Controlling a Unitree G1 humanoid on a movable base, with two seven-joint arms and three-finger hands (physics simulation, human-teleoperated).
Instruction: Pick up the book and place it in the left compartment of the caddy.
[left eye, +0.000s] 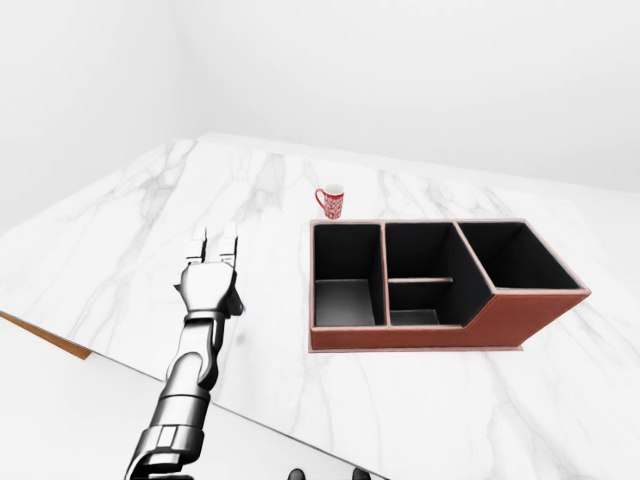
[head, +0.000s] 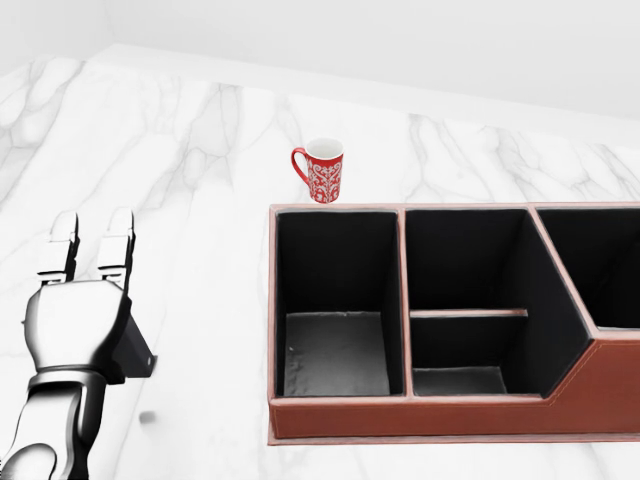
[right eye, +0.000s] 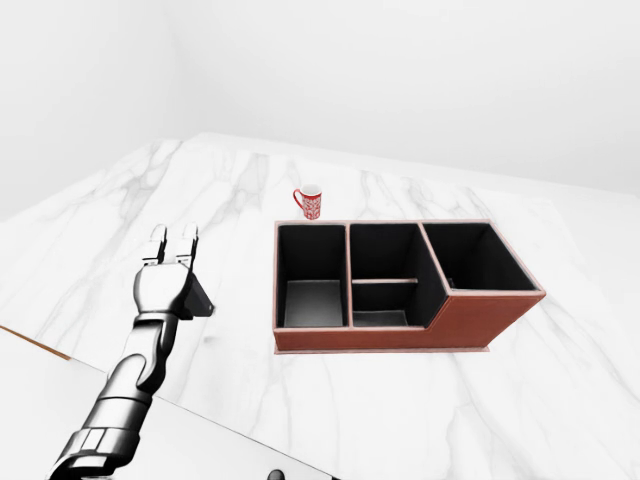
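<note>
The book (head: 137, 352) is a dark flat slab lying on the white marble table at the lower left of the head view. Only its right corner shows, past my hand. My left hand (head: 92, 240) hovers over it, back of the hand towards the camera, fingers stretched straight and open, holding nothing. The caddy (head: 400, 416) is brown leather with a black lining and stands to the right of the hand. Its left compartment (head: 335, 352) shows a bare grey floor. My right hand shows only as fingertips at the bottom edge of both eye views.
A red patterned mug (head: 324, 171) stands just beyond the caddy's upper left corner. The caddy's middle section (head: 468, 312) is split by a low divider, and a third bay (left eye: 510, 255) lies to the right. The table's near edge (left eye: 45, 337) runs diagonally at lower left.
</note>
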